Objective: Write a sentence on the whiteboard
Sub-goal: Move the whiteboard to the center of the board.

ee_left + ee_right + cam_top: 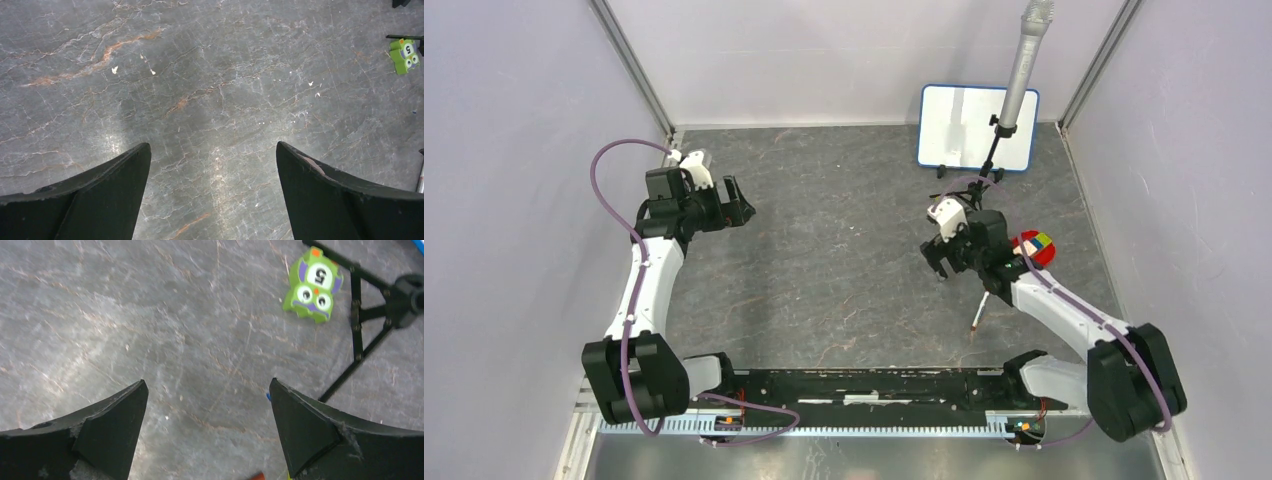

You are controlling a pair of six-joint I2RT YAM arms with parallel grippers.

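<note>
The whiteboard point(964, 127), blue-framed, leans at the back wall right of centre. Its face shows plain white and the sentence is not in view. A thin marker point(979, 312) with a red tip lies on the grey table beside my right arm. My right gripper point(936, 262) point(208, 381) hovers open over bare table, a little left of the marker and well in front of the board. My left gripper point(740, 205) point(212, 145) hangs open over the table's left side, far from both. Nothing sits between either pair of fingers.
A grey microphone on a black tripod stand point(996, 150) point(360, 320) rises in front of the whiteboard's right half. A green number toy point(314, 285) point(406, 55) lies near the stand's feet. A multicoloured cube on red point(1036, 247) sits right of my right wrist. Walls enclose three sides.
</note>
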